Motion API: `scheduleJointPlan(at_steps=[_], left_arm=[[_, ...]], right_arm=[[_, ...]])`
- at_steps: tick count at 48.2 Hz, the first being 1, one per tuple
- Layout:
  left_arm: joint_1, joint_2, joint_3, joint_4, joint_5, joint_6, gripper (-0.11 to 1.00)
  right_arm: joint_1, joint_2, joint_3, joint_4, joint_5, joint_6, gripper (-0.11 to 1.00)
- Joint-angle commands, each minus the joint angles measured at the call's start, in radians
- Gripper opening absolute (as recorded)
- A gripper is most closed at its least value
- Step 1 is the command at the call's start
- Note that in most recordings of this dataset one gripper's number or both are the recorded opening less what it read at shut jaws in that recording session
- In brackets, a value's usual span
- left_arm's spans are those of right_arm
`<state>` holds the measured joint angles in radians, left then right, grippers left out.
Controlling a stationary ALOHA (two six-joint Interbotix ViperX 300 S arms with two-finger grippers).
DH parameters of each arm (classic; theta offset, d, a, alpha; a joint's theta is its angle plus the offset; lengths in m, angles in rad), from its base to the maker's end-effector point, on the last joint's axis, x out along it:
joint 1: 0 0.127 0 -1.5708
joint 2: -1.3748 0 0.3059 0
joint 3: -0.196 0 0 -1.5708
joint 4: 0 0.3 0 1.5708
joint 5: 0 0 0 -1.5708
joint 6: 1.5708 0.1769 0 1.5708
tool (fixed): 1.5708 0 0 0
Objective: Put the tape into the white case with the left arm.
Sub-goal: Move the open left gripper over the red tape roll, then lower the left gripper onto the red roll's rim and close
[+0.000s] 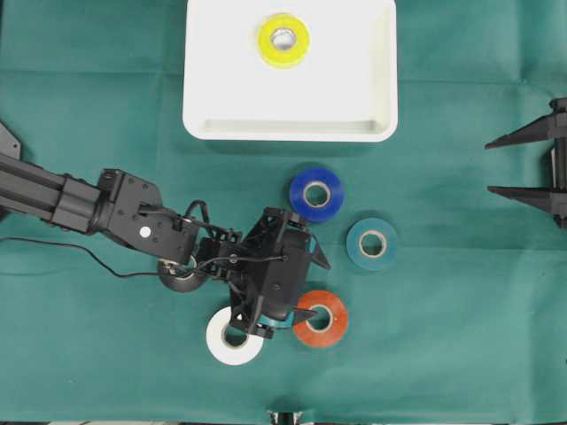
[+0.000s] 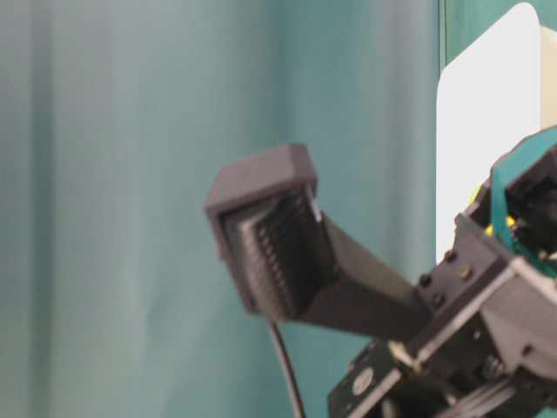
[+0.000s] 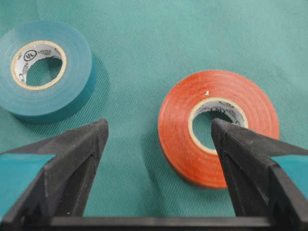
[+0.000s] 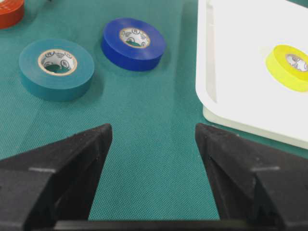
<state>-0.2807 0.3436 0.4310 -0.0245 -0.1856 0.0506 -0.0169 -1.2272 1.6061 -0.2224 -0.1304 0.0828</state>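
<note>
Green cloth covers the whole tabletop (image 1: 461, 336), and on it sit five loose rolls of tape plus the large shallow white rectangular plastic case (image 1: 202, 80) at the top edge of the overhead view, which already holds a yellow tape roll (image 1: 283, 40). The black left arm (image 1: 106, 205) reaches in low over the cloth, and its teal-banded left end effector (image 3: 159, 132) stands released and empty, the fingers spread wide. In the left wrist view one fingertip (image 3: 226, 132) lies in line with the cardboard core of the orange-red tape roll (image 3: 219, 127), while the other points at bare cloth between that roll and the teal tape roll (image 3: 45, 67) further off.

The likely trouble is alignment. If the fingertip meets the roll's top face rather than its hole, it would push the roll along the cloth or tip it. A pinch on only one wall of the ring may also hold weakly, so the roll could swing or drop on the way to the case.

The white tape roll (image 1: 234, 336) and a dark roll (image 1: 182, 273) lie partly under the arm, and the dangling cable could drag them. The blue tape roll (image 1: 316, 194) sits between the arm and the case, so a low carry could knock it.

The plain black right end effector (image 1: 524, 165) waits open at the far edge, well apart.
</note>
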Motion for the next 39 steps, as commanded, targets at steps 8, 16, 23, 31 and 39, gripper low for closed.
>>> scheduleJointPlan(at_steps=[8,16,23,31,39], left_arm=[[-0.003,0.023,-0.058,-0.002,0.038,-0.003,0.88],[-0.003,0.046,-0.078,-0.002,0.041,-0.003,0.88],[-0.003,0.061,-0.091,-0.002,0.041,-0.003,0.88],[-0.003,0.069,-0.094,-0.002,0.041,-0.003,0.87],[-0.006,0.069,-0.094,-0.002,0.044,-0.003,0.83]], right_arm=[[-0.002,0.006,-0.009,-0.003,-0.005,0.0,0.97],[-0.002,0.008,-0.009,-0.003,-0.006,0.0,0.97],[0.0,0.006,-0.009,-0.003,-0.006,0.0,0.97],[-0.002,0.006,-0.008,-0.003,-0.006,0.0,0.97],[-0.002,0.006,-0.009,-0.003,-0.006,0.0,0.97]])
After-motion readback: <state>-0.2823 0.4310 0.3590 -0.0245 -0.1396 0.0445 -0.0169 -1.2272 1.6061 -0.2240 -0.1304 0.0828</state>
